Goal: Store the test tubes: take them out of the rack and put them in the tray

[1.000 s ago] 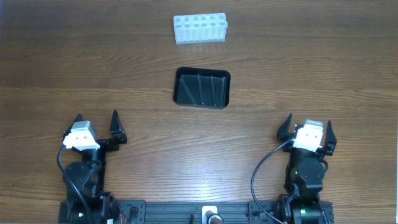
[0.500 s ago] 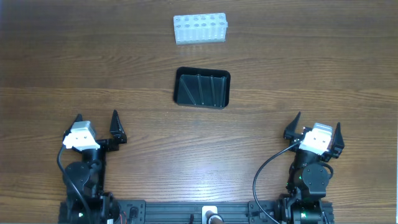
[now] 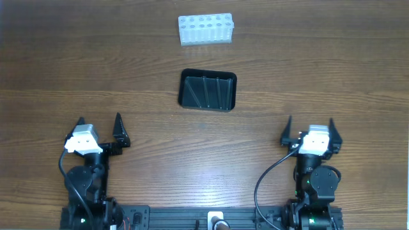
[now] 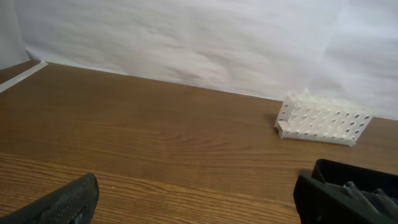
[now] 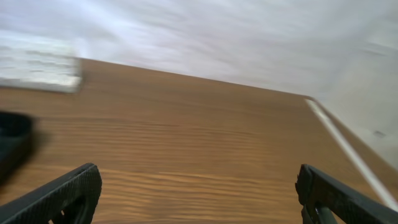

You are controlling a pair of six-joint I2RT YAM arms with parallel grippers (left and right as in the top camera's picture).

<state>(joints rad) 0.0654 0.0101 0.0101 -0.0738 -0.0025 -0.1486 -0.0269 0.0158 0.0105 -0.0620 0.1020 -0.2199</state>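
Observation:
The white test tube rack (image 3: 206, 30) stands at the far middle of the table; whether tubes stand in it I cannot tell. Nearer lies the black tray (image 3: 184, 96), with several clear tubes (image 3: 209, 89) lying in it. My left gripper (image 3: 100, 121) sits open near the front left, far from both. My right gripper (image 3: 310, 122) is open at the front right, holding nothing. The left wrist view has the rack (image 4: 323, 118) and the tray (image 4: 339, 177) beyond its open gripper (image 4: 196, 205). In the right wrist view, rack (image 5: 37, 65) and tray (image 5: 12, 146) sit blurred at one side of the open gripper (image 5: 199, 199).
Bare wood table (image 3: 319, 70) stretches around the rack and tray. A white backdrop (image 4: 186, 37) rises behind the table's far edge. The table's right edge (image 5: 342, 143) is near the right arm.
The right gripper swung to the right and then back to the left, staying open. The left arm, rack and tray have not moved.

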